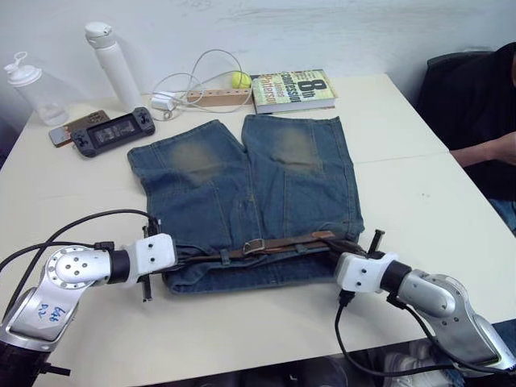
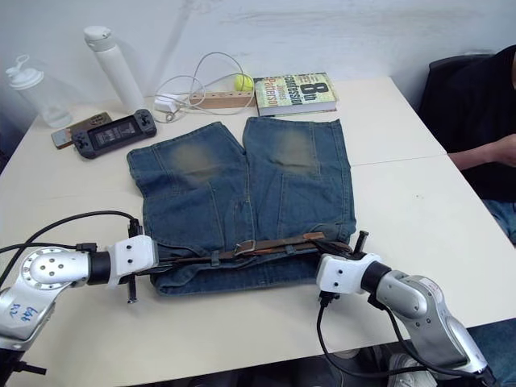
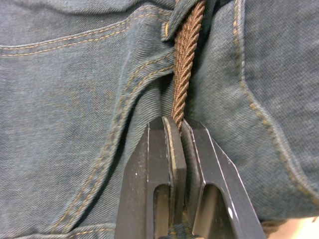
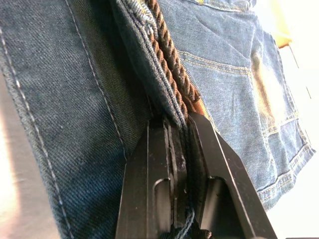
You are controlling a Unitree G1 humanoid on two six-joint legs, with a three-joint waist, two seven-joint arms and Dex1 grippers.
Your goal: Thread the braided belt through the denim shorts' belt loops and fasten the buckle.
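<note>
Gripping from both sides, the two grippers work the waistband at the near edge of the table (image 1: 419,193). The left gripper (image 3: 178,124), at about eight o'clock in the head views, has its black fingers (image 3: 162,149) pressed together on the braided belt (image 1: 282,243), whose dark woven strap runs up from between the tips and passes under a fold of blue cloth. The right gripper (image 4: 182,122), at about four o'clock, is likewise pinched tight, with the belt and an edge of denim caught together between its tips.

The denim shorts (image 1: 242,201) lie flat in the middle of the table, waistband toward the robot and legs pointing away to twelve o'clock, each leg marked by a yellowish worn patch. The belt lies along the waistband from one gripper to the other. The buckle (image 1: 255,247) sits near the middle of the waistband, with the lighter brown tip just to its right. One of the belt loops (image 3: 172,20) crosses over the strap just beyond the left gripper.

Farther back, at eleven o'clock, lie a handheld game console (image 1: 113,131) and a phone (image 1: 68,129), with a clear bottle (image 1: 32,89) and a white flask (image 1: 113,64) behind them. At twelve o'clock are a power strip (image 1: 214,97) with a white cable (image 1: 193,68), a yellow ball (image 1: 240,79) and a book (image 1: 293,89). A person's arm (image 1: 484,153) rests at two o'clock.
</note>
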